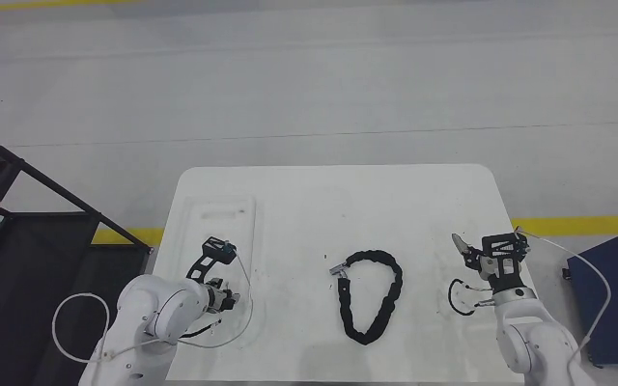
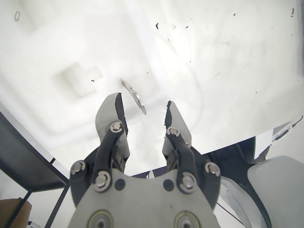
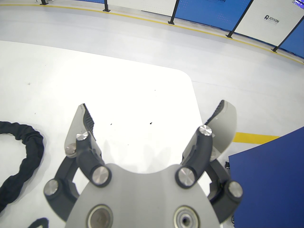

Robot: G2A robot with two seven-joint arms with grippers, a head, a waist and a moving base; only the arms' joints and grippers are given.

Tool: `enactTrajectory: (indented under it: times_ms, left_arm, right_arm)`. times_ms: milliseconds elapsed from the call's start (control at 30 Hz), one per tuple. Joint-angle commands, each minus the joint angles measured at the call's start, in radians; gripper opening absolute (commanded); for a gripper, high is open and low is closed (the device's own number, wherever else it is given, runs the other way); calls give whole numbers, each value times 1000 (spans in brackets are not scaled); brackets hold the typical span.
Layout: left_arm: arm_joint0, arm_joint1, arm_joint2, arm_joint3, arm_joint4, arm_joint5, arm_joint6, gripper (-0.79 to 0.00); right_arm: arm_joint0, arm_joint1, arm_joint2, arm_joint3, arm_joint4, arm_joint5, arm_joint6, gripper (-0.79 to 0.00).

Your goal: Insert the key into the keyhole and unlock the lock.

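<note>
Both spread empty: right tool (image 3: pixel 152 103), and left tool (image 2: pixel 143 97) framing the key (image 2: pixel 134 94), which slants lengthwise away.

White table (image 1: pixel 435 212), grey floor (image 1: pixel 309 77), yellow floor line (image 1: pixel 570 225), blue-white partition panels (image 3: pixel 213 3)

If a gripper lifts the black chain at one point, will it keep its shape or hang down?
Likely it hangs: the black chain lies in a loose, uneven loop on the table, so it looks floppy. Its fabric-like sleeve should give fair grip. The metal lock head at one end may drag that end down.
</note>
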Motion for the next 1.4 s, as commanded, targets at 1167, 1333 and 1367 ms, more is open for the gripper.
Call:
enactTrajectory:
  times_ms: [1167,1333,1367]
  left_arm:
    - [-20,15,-21,32,50,54,23,-785]
    - [-17,20,-78,-39,27,51,-3,-785]
    - [-14,22,-96,-61,14,45,-16,-785]
  right_arm:
    - [0,0,0,0,0,0,0,0]
    - [0,0,0,0,0,0,0,0]
    - [0,0,0,0,0,0,0,0]
